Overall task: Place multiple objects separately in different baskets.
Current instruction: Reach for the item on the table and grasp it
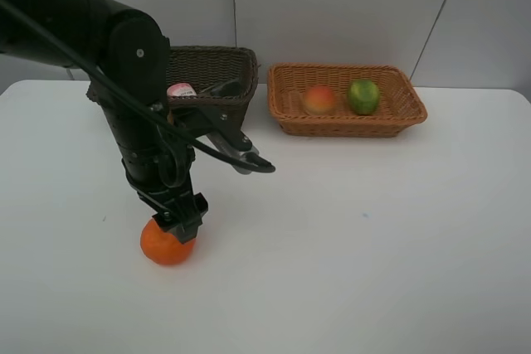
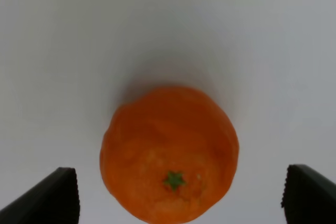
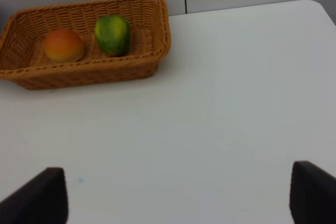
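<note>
Tangerine (image 2: pixel 169 153) sits on your tabletop (image 1: pixel 373 246), left tool (image 2: pixel 178 195) spread wide around it, right tool (image 3: pixel 176 195) released too.

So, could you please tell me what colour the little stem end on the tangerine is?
Green, a small star shape on the orange tangerine; the left wrist view shows it best.

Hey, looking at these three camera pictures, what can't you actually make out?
- Dark basket, high view: the left arm covers its left part; only a pink-and-white thing and a dark, long thing show, so its other contents are unclear.
- Left claw, wrist view: fingertips cut off by the picture edge; contact with the tangerine cannot be judged.
- Right claw, wrist view: only blurred finger corners show.
- Right arm: outside the high view.
</note>
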Controlling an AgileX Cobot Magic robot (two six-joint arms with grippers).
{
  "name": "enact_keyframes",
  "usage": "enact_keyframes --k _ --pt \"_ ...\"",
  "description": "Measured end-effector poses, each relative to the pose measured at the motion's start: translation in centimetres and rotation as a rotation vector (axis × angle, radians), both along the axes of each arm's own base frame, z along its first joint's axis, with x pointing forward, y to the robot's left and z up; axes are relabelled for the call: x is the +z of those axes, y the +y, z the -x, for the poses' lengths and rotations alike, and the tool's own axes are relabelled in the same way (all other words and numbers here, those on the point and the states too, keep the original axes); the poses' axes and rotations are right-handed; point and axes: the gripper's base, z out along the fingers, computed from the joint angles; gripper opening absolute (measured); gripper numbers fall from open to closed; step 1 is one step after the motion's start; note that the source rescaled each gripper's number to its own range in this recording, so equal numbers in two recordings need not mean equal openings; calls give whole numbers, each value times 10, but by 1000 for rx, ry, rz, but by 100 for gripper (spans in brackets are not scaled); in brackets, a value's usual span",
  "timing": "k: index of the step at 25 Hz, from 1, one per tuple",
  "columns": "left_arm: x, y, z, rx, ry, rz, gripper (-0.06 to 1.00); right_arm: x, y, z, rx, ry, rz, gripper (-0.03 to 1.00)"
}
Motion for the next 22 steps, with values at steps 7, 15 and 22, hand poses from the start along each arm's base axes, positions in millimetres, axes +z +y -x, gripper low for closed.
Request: enact_keyframes --k 7,15,22 --pt "0 -1 -3 -45 -52 -11 100 0 0 0 0 0 0 85" --pt "-18 2 12 -201 -58 -41 100 0 0 0 0 0 0 85" --pt "-24 2 15 -258 -85 -22 100 0 0 0 0 0 0 85"
